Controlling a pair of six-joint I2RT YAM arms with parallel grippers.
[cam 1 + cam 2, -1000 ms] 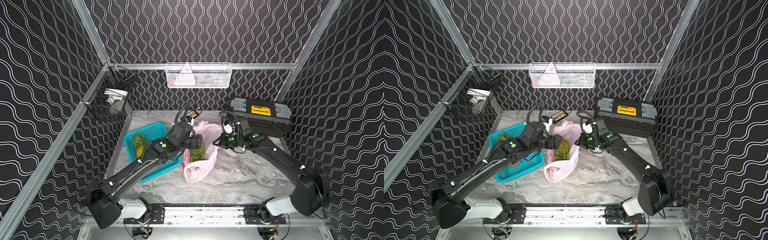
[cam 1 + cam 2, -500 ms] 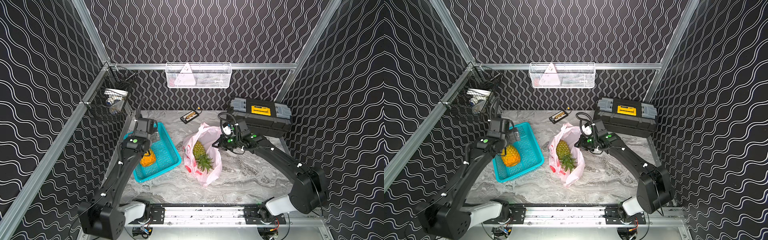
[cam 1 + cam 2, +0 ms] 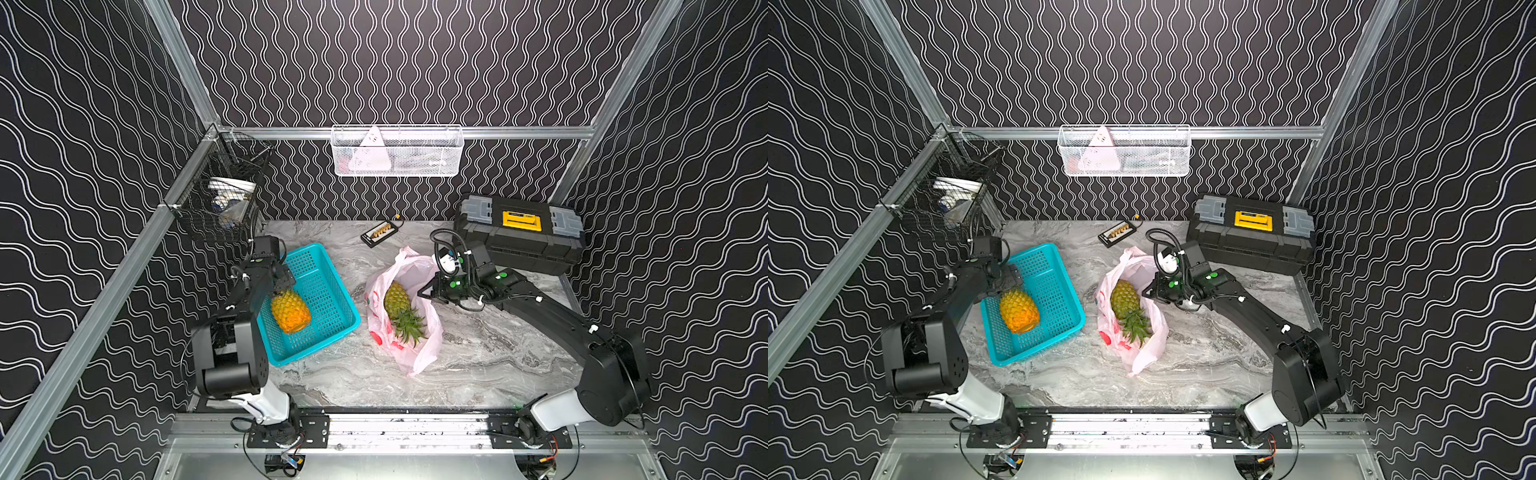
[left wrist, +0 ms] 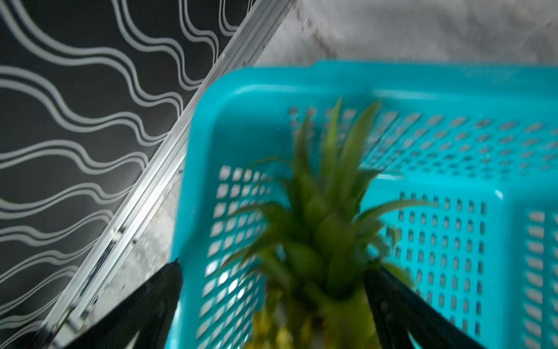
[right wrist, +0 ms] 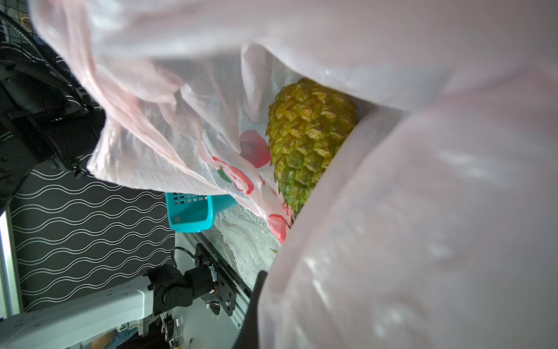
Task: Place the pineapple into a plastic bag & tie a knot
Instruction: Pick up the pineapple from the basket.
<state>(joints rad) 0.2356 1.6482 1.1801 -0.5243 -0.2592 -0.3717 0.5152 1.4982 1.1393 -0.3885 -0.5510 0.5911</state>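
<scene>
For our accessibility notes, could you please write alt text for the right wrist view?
A green-yellow pineapple lies inside the plastic bag, whose translucent pale-pink film with red fruit prints fills most of the frame. Past the bag's edge, a corner of a teal basket sits on the grey marble table, with a black wavy-patterned wall behind.

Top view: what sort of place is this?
Likely a robot test booth: a left arm and right arm mounted on a metal rail, wavy-patterned walls, and a pineapple in a plastic bag as props.
</scene>
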